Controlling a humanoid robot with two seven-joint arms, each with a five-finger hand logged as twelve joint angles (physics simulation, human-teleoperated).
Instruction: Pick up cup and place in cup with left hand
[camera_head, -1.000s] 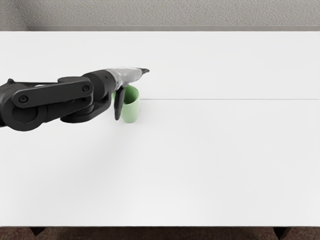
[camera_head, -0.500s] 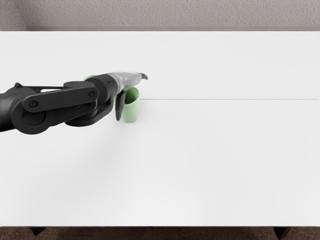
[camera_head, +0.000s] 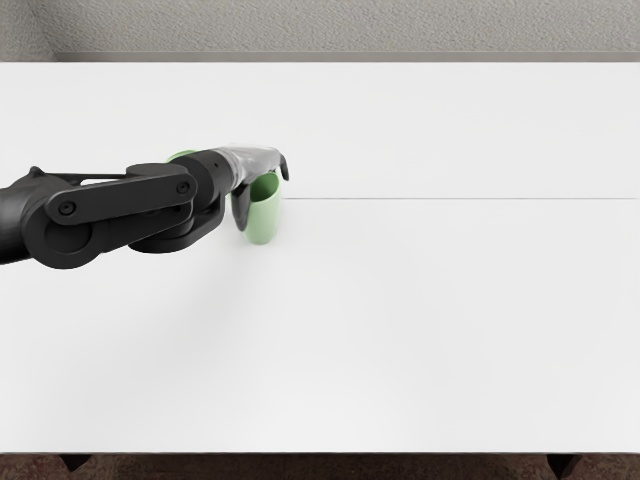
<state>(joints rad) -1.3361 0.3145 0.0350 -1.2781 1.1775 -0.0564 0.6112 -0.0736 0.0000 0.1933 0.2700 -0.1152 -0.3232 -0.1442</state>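
Note:
My left hand (camera_head: 262, 185) has its fingers curled over the far side of a light green cup (camera_head: 263, 222), while the dark thumb lies against the cup's left side. The grasp covers part of the rim, and the cup leans slightly. Behind the wrist, a sliver of a second green object (camera_head: 183, 155) shows; the arm hides the rest, so I cannot tell its full shape.
The white table (camera_head: 400, 320) has a thin seam running across it to the right of the cup. A textured grey wall (camera_head: 350, 28) stands beyond its far edge. The left forearm reaches in low over the table's left part.
The hand shifted slightly toward the near side and its fingers curled down around the cup. The cup has tilted a little. The second green object came partly into view behind the wrist.

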